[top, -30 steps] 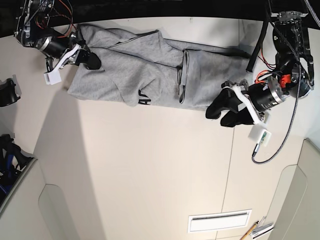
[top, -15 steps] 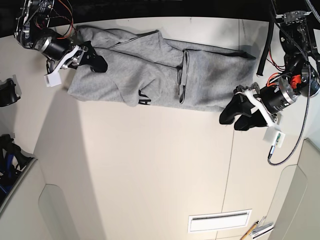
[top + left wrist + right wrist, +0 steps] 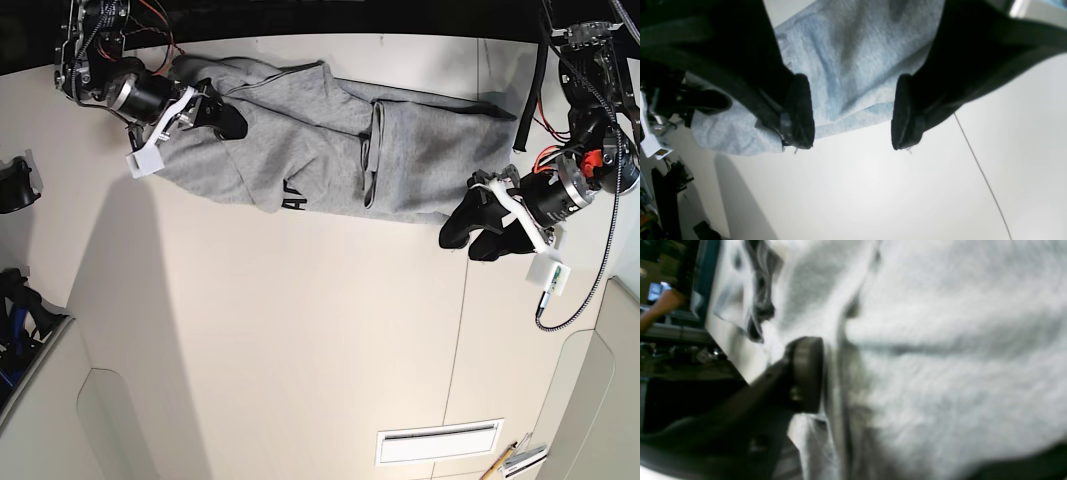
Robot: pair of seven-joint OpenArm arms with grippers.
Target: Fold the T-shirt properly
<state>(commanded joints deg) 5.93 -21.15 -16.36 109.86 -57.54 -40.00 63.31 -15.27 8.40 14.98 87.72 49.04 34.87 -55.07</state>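
right claw: over the shirt's left end in the base view; grip can't be told
left claw: fingers apart, empty, just off the near edge
shirt: long axis crosswise, between both arms; right claw nearer its unfolded end

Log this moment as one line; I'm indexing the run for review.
T-shirt: partly folded, some lettering showing | left gripper: jaws open, beside near edge | right gripper: over shirt's other end, grip unclear

a high base camera faces down over the pale flat tabletop, shared with two closer wrist views above grey cotton cloth.
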